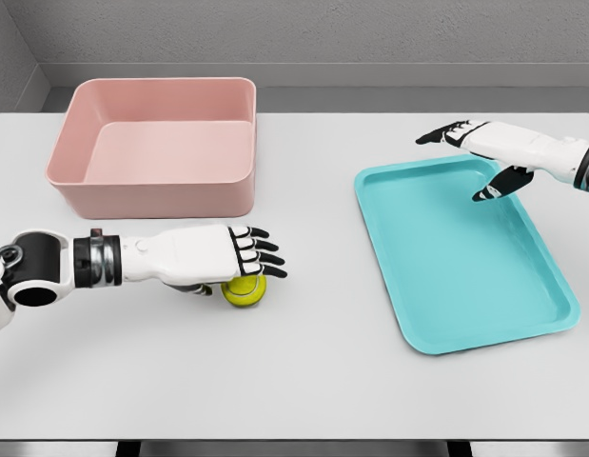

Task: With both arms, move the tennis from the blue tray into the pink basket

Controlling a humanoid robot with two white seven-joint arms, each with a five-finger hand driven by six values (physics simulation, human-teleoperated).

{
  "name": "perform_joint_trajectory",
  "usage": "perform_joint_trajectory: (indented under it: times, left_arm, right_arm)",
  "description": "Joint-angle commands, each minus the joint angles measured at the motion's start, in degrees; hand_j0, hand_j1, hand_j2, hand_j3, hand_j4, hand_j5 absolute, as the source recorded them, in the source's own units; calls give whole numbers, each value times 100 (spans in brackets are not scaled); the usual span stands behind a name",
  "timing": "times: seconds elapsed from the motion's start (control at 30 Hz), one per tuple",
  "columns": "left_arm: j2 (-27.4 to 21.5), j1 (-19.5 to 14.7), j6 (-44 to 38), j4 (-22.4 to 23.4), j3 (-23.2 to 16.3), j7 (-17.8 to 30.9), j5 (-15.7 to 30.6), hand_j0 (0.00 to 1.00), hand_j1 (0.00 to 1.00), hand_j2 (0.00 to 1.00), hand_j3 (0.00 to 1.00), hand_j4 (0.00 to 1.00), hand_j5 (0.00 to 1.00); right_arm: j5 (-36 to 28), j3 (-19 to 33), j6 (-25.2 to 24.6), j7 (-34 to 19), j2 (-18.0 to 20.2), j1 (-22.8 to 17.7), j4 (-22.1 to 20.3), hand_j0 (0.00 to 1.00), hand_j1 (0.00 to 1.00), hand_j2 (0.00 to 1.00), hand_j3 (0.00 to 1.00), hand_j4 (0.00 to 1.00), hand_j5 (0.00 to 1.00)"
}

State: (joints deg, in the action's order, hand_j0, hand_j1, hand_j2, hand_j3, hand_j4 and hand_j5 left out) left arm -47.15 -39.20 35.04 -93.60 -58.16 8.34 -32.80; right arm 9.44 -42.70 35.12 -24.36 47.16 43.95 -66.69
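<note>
Left hand (pixel 213 255), fingers curled over the tennis ball (pixel 245 290) just beneath its fingertips; pink basket (pixel 153 148) up ahead; right hand (pixel 484 152) spread, well apart.

Pink basket (pixel 151 143), turquoise-blue tray (pixel 465 257), yellow-green tennis ball (pixel 245 290), white tabletop (pixel 313 381); white robot hands, seemingly black fingertips.

No legible text or labels anywhere
</note>
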Motion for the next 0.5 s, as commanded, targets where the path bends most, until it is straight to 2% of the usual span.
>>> perform_joint_trajectory:
  times: [0.0,0.1,0.47]
  left_arm:
    - [-4,0,-4,-1,-2,-8,37,100,100,100,100,100,100]
    - [-4,9,-4,-1,-11,-8,37,100,100,100,100,100,100]
    - [-13,53,-4,26,-11,-8,28,100,100,100,100,100,100]
  right_arm:
    - [-39,-2,-12,1,13,0,77,100,100,100,100,100,100]
    - [-39,16,-12,10,22,9,394,100,100,100,100,100,100]
    - [-48,7,-12,10,83,9,420,100,100,100,100,100,100]
